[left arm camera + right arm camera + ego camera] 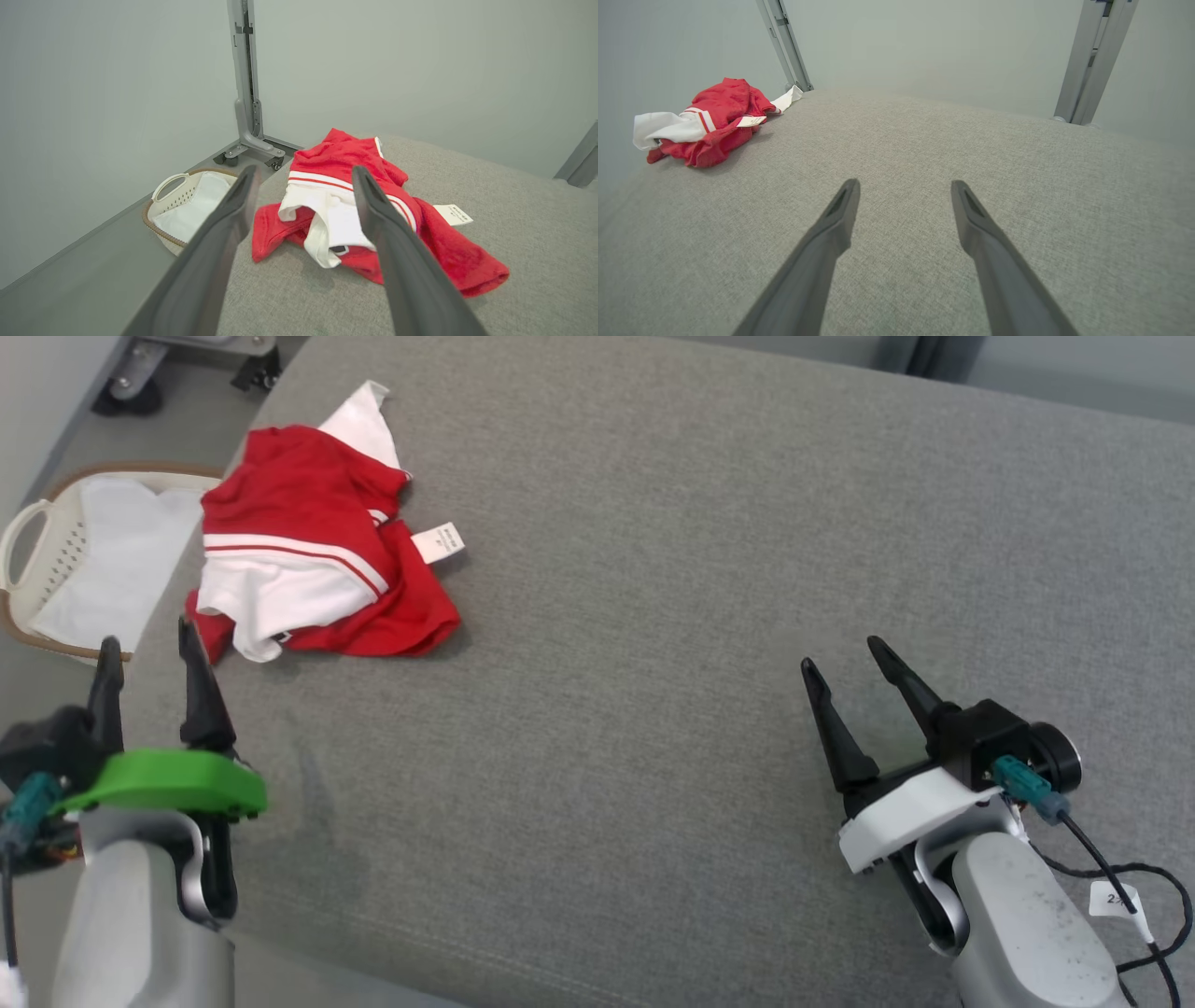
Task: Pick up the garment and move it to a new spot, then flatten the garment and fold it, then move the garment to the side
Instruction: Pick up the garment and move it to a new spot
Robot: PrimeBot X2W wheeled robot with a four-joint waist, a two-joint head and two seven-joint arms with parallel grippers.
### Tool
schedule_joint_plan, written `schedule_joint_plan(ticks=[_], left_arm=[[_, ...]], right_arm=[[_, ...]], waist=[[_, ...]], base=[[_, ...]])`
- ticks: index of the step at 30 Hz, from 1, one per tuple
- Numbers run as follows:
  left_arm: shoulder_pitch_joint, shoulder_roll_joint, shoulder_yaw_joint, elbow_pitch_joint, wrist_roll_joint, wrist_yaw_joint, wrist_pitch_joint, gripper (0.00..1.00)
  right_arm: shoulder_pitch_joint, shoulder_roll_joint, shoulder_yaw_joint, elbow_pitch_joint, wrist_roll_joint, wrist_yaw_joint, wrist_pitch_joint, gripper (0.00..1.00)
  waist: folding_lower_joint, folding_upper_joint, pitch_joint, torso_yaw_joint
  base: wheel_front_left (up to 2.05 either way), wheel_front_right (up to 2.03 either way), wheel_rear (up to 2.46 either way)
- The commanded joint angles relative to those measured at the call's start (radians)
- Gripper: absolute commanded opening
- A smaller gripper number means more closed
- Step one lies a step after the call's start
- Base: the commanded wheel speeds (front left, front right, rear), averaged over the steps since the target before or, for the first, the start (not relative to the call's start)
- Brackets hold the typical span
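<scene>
Left pincer (147, 633) spread, near garment (317, 551)

A red garment (308, 495) with white panels and thin red-and-white stripes lies crumpled in a loose heap near the far left corner of a grey fabric-covered surface (709, 616). A white label (439, 542) lies flat at its right edge.

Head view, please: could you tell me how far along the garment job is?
Nothing looks done: the crumpled red-and-white fabric garment lies bunched near the left edge of the grey upholstered surface. Nothing is in hand: the left end effector is open and empty, pointing at the garment; the right end effector is open over bare fabric. Picking up, moving, flattening, folding and setting aside all remain.
</scene>
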Motion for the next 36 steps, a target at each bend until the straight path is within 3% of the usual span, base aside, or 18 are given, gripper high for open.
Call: schedule_joint_plan(ticks=[1, 13, 21, 25, 26, 27, 31, 36], left_arm=[[-0.052, 0.022, -0.024, 0.018, -0.018, -0.004, 0.0, 1.0], [-0.358, 0.22, -0.25, 0.345, -0.219, -0.005, 0.024, 1.0], [-0.476, 0.272, -0.367, 0.527, -0.33, -0.004, 0.144, 1.0], [-0.479, 0.267, -0.405, 0.594, -0.375, -0.004, 0.199, 1.0], [-0.475, 0.261, -0.417, 0.598, -0.38, -0.004, 0.199, 0.17], [-0.473, 0.267, -0.425, 0.604, -0.382, -0.004, 0.171, 0.0], [-0.486, 0.29, -0.445, 0.614, -0.358, -0.004, 0.063, 0.0], [-0.517, 0.296, -0.46, 0.567, -0.311, -0.004, 0.002, 0.0]], right_arm=[[-0.016, -0.011, 0.004, -0.007, -0.006, -0.002, -0.002, 1.0], [-0.096, -0.038, 0.021, -0.034, -0.021, -0.002, -0.002, 1.0], [-0.12, -0.055, 0.021, -0.023, -0.026, -0.002, -0.001, 1.0], [-0.115, -0.054, 0.01, -0.015, -0.025, -0.002, 0.0, 1.0], [-0.112, -0.053, 0.009, -0.013, -0.024, -0.002, 0.0, 1.0], [-0.106, -0.051, 0.005, -0.011, -0.024, -0.002, 0.0, 1.0], [-0.09, -0.037, -0.002, -0.011, -0.016, -0.002, 0.0, 1.0], [-0.072, -0.018, -0.01, -0.009, -0.003, -0.002, -0.001, 1.0]], waist=[[0.0, 0.0, 0.085, -0.072], [0.0, 0.0, 0.222, -0.153], [0.0, 0.0, 0.272, -0.183], [0.0, 0.0, 0.268, -0.193], [0.0, 0.0, 0.263, -0.194], [0.0, 0.0, 0.255, -0.195], [0.0, 0.0, 0.214, -0.198], [0.0, 0.0, 0.147, -0.206]], base=[[0.0, 0.0, 0.0], [0.0, 0.0, 0.0], [0.0, 0.0, 0.0], [0.0, 0.0, 0.0], [0.0, 0.0, 0.0], [0.0, 0.0, 0.0], [0.0, 0.0, 0.0], [0.0, 0.0, 0.0]])
